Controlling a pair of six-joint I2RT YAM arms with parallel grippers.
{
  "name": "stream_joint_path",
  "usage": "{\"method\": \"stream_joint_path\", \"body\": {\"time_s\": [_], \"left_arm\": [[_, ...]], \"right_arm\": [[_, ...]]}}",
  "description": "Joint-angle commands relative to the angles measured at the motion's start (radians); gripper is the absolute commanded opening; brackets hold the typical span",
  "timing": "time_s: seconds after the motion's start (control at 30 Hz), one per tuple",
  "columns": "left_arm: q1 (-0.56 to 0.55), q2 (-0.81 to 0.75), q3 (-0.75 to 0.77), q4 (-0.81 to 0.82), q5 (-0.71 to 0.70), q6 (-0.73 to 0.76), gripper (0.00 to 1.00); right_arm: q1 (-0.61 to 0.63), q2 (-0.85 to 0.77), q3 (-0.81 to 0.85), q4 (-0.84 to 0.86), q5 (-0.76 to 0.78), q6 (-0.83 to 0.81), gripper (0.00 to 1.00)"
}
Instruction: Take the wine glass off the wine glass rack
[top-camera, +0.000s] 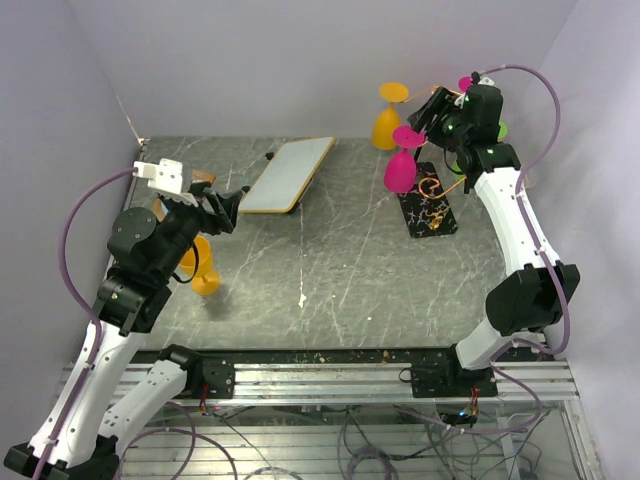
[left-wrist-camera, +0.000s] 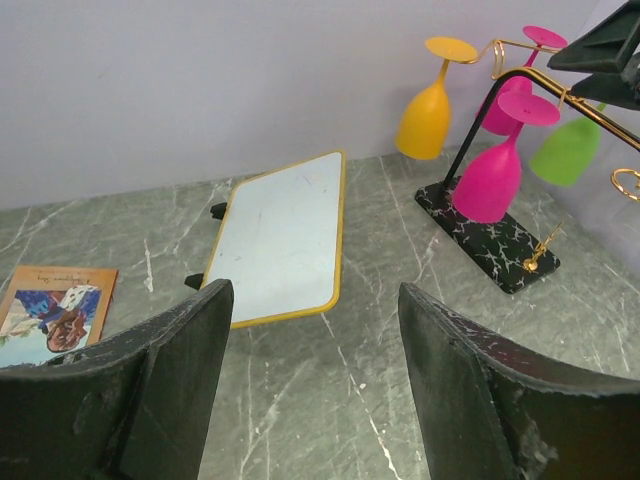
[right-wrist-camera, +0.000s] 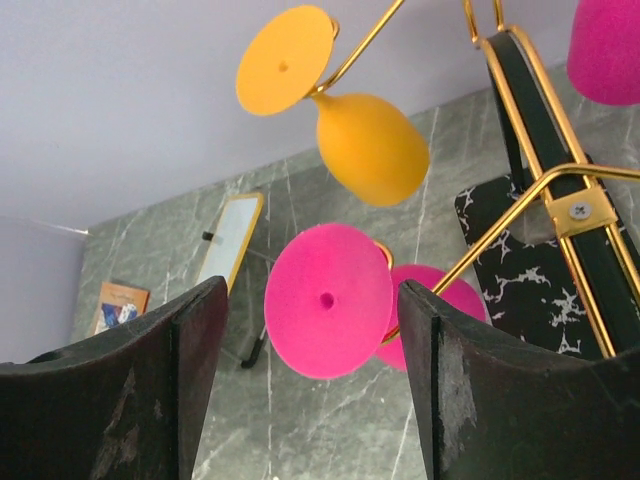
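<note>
The pink wine glass (top-camera: 400, 168) hangs upside down on the wine glass rack (top-camera: 430, 214) at the counter's (top-camera: 330, 270) far right. Its long axis is nearly vertical, foot up and bowl down. An orange glass (top-camera: 386, 126) and a green glass (left-wrist-camera: 565, 150) hang there too. The right gripper (top-camera: 425, 115) is at the pink foot with its jaws apart. The left gripper's (top-camera: 228, 203) jaws are also apart.

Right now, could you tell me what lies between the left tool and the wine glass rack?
A yellow-framed white board lies between the left tool and the wine glass rack; the left wrist view shows it.
</note>
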Motion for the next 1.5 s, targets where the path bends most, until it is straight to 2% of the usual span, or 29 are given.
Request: {"method": "stream_joint_path", "body": {"time_s": [0.0,0.4,0.77,0.9,1.03,1.2,1.47], "left_arm": [[-0.011,-0.013,-0.007,0.036,-0.021,0.019,0.77],[-0.017,-0.016,-0.01,0.038,-0.02,0.019,0.78],[-0.019,-0.008,-0.013,0.04,-0.018,0.019,0.79],[-0.019,-0.004,-0.012,0.041,-0.018,0.019,0.79],[-0.019,-0.003,-0.014,0.045,-0.016,0.019,0.79],[-0.019,-0.001,-0.015,0.046,-0.017,0.018,0.79],[-0.02,-0.002,-0.018,0.047,-0.019,0.018,0.79]], "right_arm": [[-0.024,0.017,0.037,0.062,-0.023,0.011,0.66],[-0.045,0.068,0.01,0.091,-0.079,0.021,0.55],[-0.077,0.075,-0.043,0.108,-0.115,0.057,0.55],[-0.08,0.074,-0.056,0.129,-0.166,0.077,0.5],[-0.084,0.073,-0.074,0.153,-0.215,0.112,0.39],[-0.086,0.077,-0.09,0.179,-0.264,0.172,0.38],[-0.093,0.076,-0.11,0.205,-0.304,0.261,0.3]]}}
